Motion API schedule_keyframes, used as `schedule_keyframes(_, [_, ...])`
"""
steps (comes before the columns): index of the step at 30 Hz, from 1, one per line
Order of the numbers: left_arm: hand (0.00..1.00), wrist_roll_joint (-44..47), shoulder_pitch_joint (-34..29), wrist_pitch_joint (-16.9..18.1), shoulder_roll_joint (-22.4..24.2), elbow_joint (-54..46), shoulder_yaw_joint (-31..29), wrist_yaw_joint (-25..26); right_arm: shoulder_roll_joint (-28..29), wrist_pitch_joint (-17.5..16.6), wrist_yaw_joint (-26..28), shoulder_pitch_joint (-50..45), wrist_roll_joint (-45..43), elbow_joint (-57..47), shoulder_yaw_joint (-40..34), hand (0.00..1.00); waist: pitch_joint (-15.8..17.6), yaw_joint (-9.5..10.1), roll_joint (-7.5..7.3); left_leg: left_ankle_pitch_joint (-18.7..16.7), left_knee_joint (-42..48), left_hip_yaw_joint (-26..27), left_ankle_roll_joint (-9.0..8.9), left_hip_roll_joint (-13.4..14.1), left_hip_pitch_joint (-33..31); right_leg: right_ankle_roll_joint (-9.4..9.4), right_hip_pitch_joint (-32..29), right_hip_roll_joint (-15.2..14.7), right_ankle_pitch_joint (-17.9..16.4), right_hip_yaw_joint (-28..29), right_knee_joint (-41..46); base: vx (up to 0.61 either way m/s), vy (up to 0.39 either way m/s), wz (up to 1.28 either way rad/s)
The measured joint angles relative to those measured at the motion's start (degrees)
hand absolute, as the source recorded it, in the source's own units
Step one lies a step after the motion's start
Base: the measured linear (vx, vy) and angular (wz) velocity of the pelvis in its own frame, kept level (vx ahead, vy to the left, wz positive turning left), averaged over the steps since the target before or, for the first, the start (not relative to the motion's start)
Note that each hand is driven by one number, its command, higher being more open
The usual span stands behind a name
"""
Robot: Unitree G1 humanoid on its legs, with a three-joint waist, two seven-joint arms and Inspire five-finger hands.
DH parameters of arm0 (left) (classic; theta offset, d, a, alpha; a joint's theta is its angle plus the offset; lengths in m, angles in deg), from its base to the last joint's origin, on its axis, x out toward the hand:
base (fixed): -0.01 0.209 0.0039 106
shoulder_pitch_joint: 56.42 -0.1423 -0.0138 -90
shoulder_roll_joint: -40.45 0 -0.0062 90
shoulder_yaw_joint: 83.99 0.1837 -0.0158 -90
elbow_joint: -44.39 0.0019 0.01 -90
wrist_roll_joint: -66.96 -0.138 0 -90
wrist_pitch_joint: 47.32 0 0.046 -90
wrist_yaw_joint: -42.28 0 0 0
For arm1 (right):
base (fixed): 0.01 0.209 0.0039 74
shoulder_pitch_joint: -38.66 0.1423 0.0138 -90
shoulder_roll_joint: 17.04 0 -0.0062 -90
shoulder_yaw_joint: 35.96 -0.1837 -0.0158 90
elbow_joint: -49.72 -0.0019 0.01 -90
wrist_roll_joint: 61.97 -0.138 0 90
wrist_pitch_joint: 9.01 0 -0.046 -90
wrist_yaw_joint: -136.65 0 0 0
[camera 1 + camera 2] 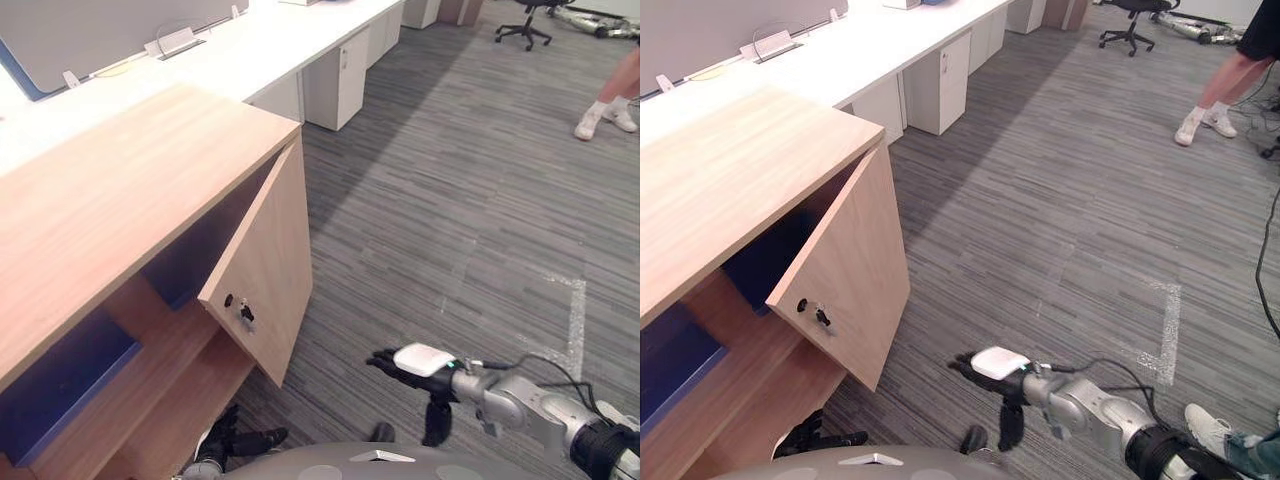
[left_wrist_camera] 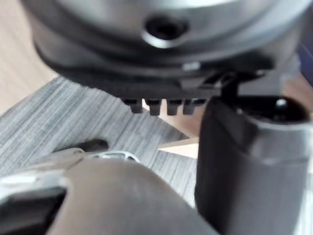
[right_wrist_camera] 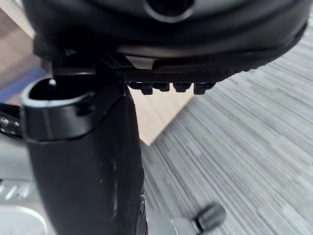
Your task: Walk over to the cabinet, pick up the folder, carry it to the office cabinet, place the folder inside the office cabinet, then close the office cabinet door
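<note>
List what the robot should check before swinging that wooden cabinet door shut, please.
1. Cabinet door free to swing: ok, it stands open over bare carpet.
2. Folder inside: cannot tell; blue shapes sit on the shelves.
3. Right hand empty: ok, fingers relaxed, above the carpet.
4. Left hand empty: ok, fingers relaxed, low by the base of the cabinet.
5. Person out of the way: ok, far across the room.

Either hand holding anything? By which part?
Nothing held. Right hand is open, apart from the cabinet door; left hand is open and empty too.
</note>
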Motion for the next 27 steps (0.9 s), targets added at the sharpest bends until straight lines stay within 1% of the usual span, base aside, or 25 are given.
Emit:
schedule_keyframes(4, [1.00,-0.2,1.2,0.0,-0.2,1.1,1.0,0.0,6.5,1.6,0.0,-2.5,2.9,9.5,-5.9,1.00,1.2,-0.34,0.20,-0.4,0.4,-0.5,0.29,-0.4,1.2,0.35,1.7,-0.5,-0.4,-0.5,0.0,0.08,0.114,0.07])
schedule_keyframes(6, [1.00,-2.2,2.3,0.0,-0.1,1.8,1.1,0.0,12.7,4.1,-0.2,-2.6,4.2,19.0,-10.2,1.00,1.5,-0.25,0.55,-1.2,0.9,-0.9,0.52,-0.6,1.5,0.64,2.5,-0.8,-0.5,-0.8,0.0,0.02,0.137,0.12])
schedule_keyframes(7, [1.00,-2.3,2.8,0.0,-0.1,2.4,1.2,0.0,15.2,4.9,-0.4,-2.6,4.2,22.5,-13.0,1.00,1.5,-0.14,0.61,-1.5,0.9,-1.0,0.36,-0.6,1.5,0.71,2.6,-0.8,-0.6,-0.9,0.0,0.00,0.098,0.06])
schedule_keyframes(8, [1.00,-2.4,3.1,0.0,-0.1,3.2,0.9,0.0,18.2,6.3,-0.9,-2.2,4.1,26.3,-18.0,1.00,1.6,-0.28,0.57,-1.8,0.9,-1.0,0.16,-0.5,1.6,0.77,2.7,-0.8,-0.5,-1.0,0.0,-0.01,0.105,0.08])
schedule_keyframes(9, [1.00,-2.5,3.8,0.0,-0.3,4.6,-0.2,-0.1,21.5,8.1,-1.4,-1.9,3.9,31.0,-24.6,1.00,1.5,-0.59,0.42,-2.0,0.9,-1.2,-0.03,-0.5,1.9,0.89,3.2,-0.9,-0.6,-1.2,-0.1,-0.01,0.099,0.11])
schedule_keyframes(10, [1.00,-2.8,4.1,0.0,-0.3,5.6,-1.3,-0.1,22.7,9.2,-1.4,-1.6,2.0,33.0,-27.5,1.00,1.4,-0.89,0.21,-2.1,0.9,-1.3,-0.07,-0.5,1.9,1.06,3.4,-0.9,-0.7,-1.4,-0.1,-0.02,0.086,0.15])
schedule_keyframes(11, [1.00,-4.1,4.8,-0.1,-0.4,7.7,-4.5,-0.1,24.8,11.6,-1.4,-1.6,-1.3,36.3,-32.9,1.00,1.3,-1.46,-0.02,-2.2,0.9,-1.3,-0.20,-0.4,2.0,1.24,3.5,-0.7,-0.9,-1.5,-0.3,-0.01,0.047,0.06])
schedule_keyframes(12, [1.00,-4.4,5.2,-0.3,-0.6,9.1,-6.9,0.1,26.3,13.1,-2.1,-2.2,-4.4,38.2,-36.9,1.00,1.1,-1.77,-0.58,-2.2,0.9,-1.2,-0.24,-0.3,2.1,1.20,3.5,-0.6,-0.9,-1.4,-0.4,0.00,0.052,-0.06])
schedule_keyframes(13, [1.00,-4.6,5.5,-0.9,-0.6,10.6,-10.1,1.0,28.2,14.8,-4.0,-3.9,-10.2,39.6,-42.0,1.00,1.0,-1.97,-1.19,-2.3,0.8,-0.7,-0.35,-0.1,2.5,1.15,3.6,-0.4,-1.0,-1.1,-0.4,0.01,0.038,-0.15])
schedule_keyframes(14, [1.00,-4.6,5.4,-1.4,-0.6,11.0,-11.2,1.5,29.0,15.4,-5.1,-4.8,-13.2,40.1,-44.2,1.00,0.9,-2.09,-1.41,-2.3,0.8,-0.4,-0.42,0.0,2.8,1.13,3.7,-0.3,-1.0,-0.8,-0.4,0.02,0.065,-0.23])
schedule_keyframes(16, [1.00,-4.6,5.0,-2.7,-0.3,11.8,-14.4,3.3,32.1,16.6,-9.1,-9.8,-30.1,41.6,-51.0,1.00,0.9,-2.90,-1.58,-2.8,0.8,0.6,-0.73,0.3,3.9,1.09,4.1,0.1,-1.0,0.2,-0.4,0.02,0.067,-0.24])
schedule_keyframes(17, [1.00,-4.6,4.9,-2.8,-0.2,11.9,-15.0,3.7,33.1,16.6,-9.8,-10.8,-33.6,42.1,-52.4,1.00,0.9,-3.45,-1.55,-2.8,0.8,0.7,-0.73,0.3,4.1,1.09,4.2,0.1,-1.0,0.2,-0.4,0.00,0.057,-0.16])
schedule_keyframes(18, [1.00,-4.6,5.0,-2.9,0.0,12.2,-15.4,4.7,35.0,16.6,-11.1,-12.5,-41.0,42.6,-54.4,1.00,1.0,-4.33,-1.42,-2.8,0.8,0.7,-0.73,0.3,4.1,1.10,4.1,0.1,-1.0,0.3,-0.4,-0.01,0.063,-0.08])
schedule_keyframes(19, [1.00,-4.6,5.0,-2.9,0.2,12.2,-15.3,5.4,36.7,16.4,-12.0,-14.0,-46.5,42.9,-56.3,1.00,1.0,-5.01,-1.27,-2.8,0.8,0.8,-0.73,0.3,4.1,1.10,4.0,0.1,-1.0,0.3,-0.4,-0.02,0.049,-0.05])
schedule_keyframes(20, [1.00,-4.6,5.0,-2.9,0.3,12.2,-15.3,5.5,37.0,16.4,-12.3,-14.2,-47.3,43.0,-56.7,1.00,1.0,-5.07,-1.24,-2.8,0.8,0.8,-0.73,0.3,4.1,1.10,4.0,0.1,-1.0,0.3,-0.4,-0.04,0.051,-0.01])
schedule_keyframes(21, [1.00,-4.5,5.1,-2.8,0.8,12.2,-15.3,6.0,39.2,16.4,-13.0,-15.5,-52.0,43.5,-58.5,1.00,1.0,-5.37,-1.06,-2.8,0.9,0.7,-0.71,0.3,4.1,1.11,4.1,0.1,-1.0,0.3,-0.4,-0.04,0.055,0.01])
schedule_keyframes(22, [1.00,-4.4,5.1,-2.8,1.2,12.2,-15.2,6.2,40.2,16.2,-13.1,-16.0,-53.7,43.5,-59.6,1.00,1.0,-5.52,-1.00,-2.8,0.8,0.6,-0.69,0.2,4.1,1.13,4.1,0.0,-1.0,0.3,-0.4,-0.05,0.056,0.02])
schedule_keyframes(24, [1.00,-4.1,4.9,-2.8,2.3,12.1,-14.0,6.8,40.8,15.9,-13.6,-16.1,-54.6,43.5,-59.7,1.00,1.0,-5.61,-0.99,-2.7,0.8,0.2,-0.60,0.0,3.9,1.20,4.1,-0.2,-1.0,0.1,-0.4,-0.05,0.063,0.06])
schedule_keyframes(27, [1.00,-3.7,3.2,-2.6,2.4,8.7,-9.6,8.5,40.5,15.4,-13.8,-16.1,-54.6,43.4,-59.5,1.00,1.1,-5.56,-0.80,-2.3,0.6,-1.4,-0.04,-0.6,3.2,1.50,4.2,-0.8,-1.2,-1.0,-0.4,-0.04,0.061,0.21])
